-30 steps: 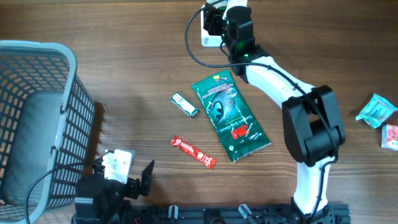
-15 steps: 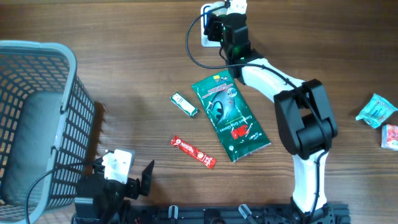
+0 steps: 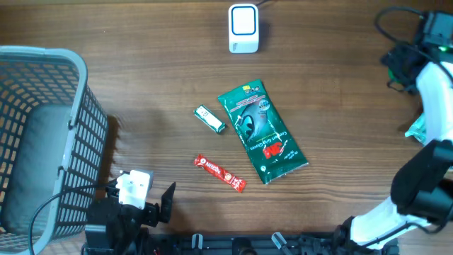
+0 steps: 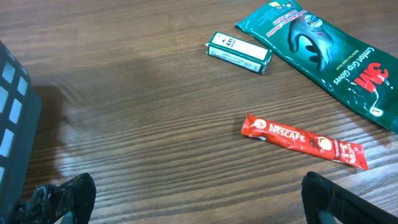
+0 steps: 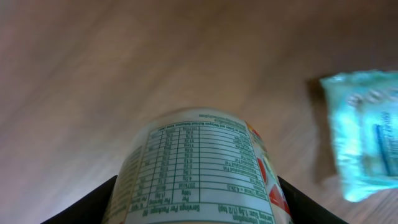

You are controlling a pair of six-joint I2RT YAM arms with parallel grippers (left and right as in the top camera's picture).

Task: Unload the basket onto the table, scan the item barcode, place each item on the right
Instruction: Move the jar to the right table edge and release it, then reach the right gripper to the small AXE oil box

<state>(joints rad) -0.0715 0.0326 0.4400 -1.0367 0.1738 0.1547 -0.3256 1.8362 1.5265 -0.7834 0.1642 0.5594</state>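
Your right gripper (image 5: 198,202), jaws partway closed, clasps the labelled tub (image 5: 199,155) at the far right, while your left gripper (image 4: 199,196) gapes empty near left, so set the tub down there, by the teal packet.

The left gripper (image 4: 198,206) sits low, jaws wide apart — the right arm (image 3: 433,106) reaches far right (well apart from it), the right gripper (image 5: 199,208) clamping a labelled container (image 5: 199,158).

Grey mesh basket (image 3: 83,142) at left edge, overhead view. Mid-frame on wood surface (image 3: 141,42): green 3M glove pkt (image 3: 262,131) lying diag.; small green/white box (image 3: 209,118) just left of it; red Nescafe stick (image 3: 220,173) below, apart. Teal pkt (image 5: 364,143) at right of right wrist view, blurred.
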